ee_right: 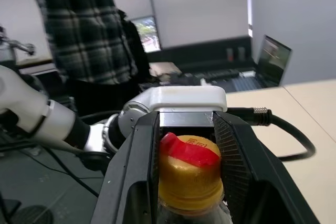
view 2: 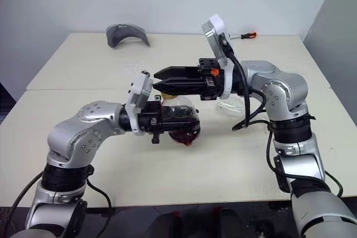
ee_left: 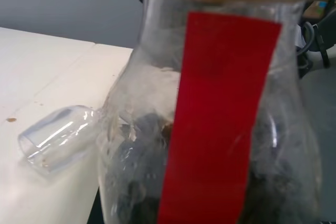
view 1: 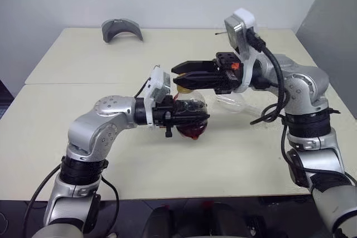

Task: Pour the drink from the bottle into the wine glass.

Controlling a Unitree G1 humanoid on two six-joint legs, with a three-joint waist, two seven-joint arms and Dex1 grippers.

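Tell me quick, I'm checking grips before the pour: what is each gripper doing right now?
Left gripper: shut on the bottle.
Right gripper: closed on the bottle's cap.

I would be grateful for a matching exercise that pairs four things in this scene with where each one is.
Things:
1. bottle
2. cap
3. wine glass
4. grey curved object

Places:
A. at the far edge of the table
B. gripped by the left hand
C. between the fingers of the right hand
D. on the table under the right arm

Pairs: 1-B, 2-C, 3-D, 4-A
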